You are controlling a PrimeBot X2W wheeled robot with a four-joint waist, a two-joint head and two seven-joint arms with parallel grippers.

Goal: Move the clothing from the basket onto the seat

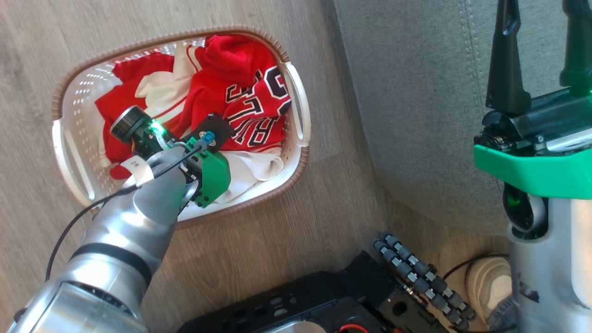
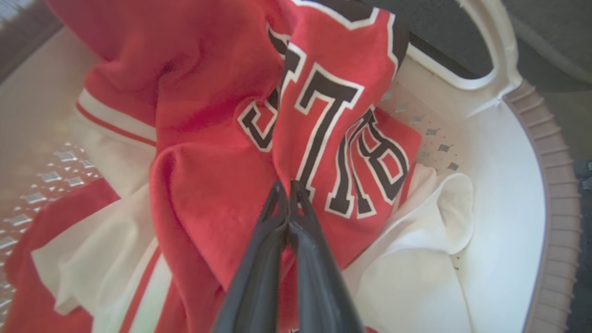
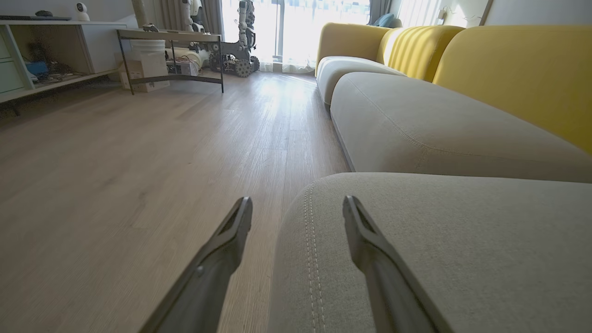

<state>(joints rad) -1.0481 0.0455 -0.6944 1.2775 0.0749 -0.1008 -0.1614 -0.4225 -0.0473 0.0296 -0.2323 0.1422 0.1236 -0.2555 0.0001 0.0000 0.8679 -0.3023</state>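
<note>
The clothing [image 1: 240, 92], red jerseys with black-and-white lettering mixed with white cloth, lies heaped in the white basket [image 1: 69, 152] on the floor. My left arm reaches down into the basket, its wrist [image 1: 203, 162] covering the fingers in the head view. Seen from the left wrist, my left gripper [image 2: 287, 190] is shut, pinching a fold of the red lettered jersey [image 2: 333, 106] near the middle of the basket. My right gripper [image 1: 541, 51] stands open and empty over the rounded edge of the grey seat [image 1: 416, 92]; its fingers straddle the stitched seam of the seat [image 3: 416, 240] in the right wrist view.
The basket stands on wood floor [image 1: 286, 231] just left of the seat. My black base [image 1: 323, 300] and a pale shoe [image 1: 490, 277] are at the bottom. Further grey cushions with yellow backs [image 3: 518, 74], a metal table [image 3: 171, 41] and shelving [image 3: 51, 51] lie beyond.
</note>
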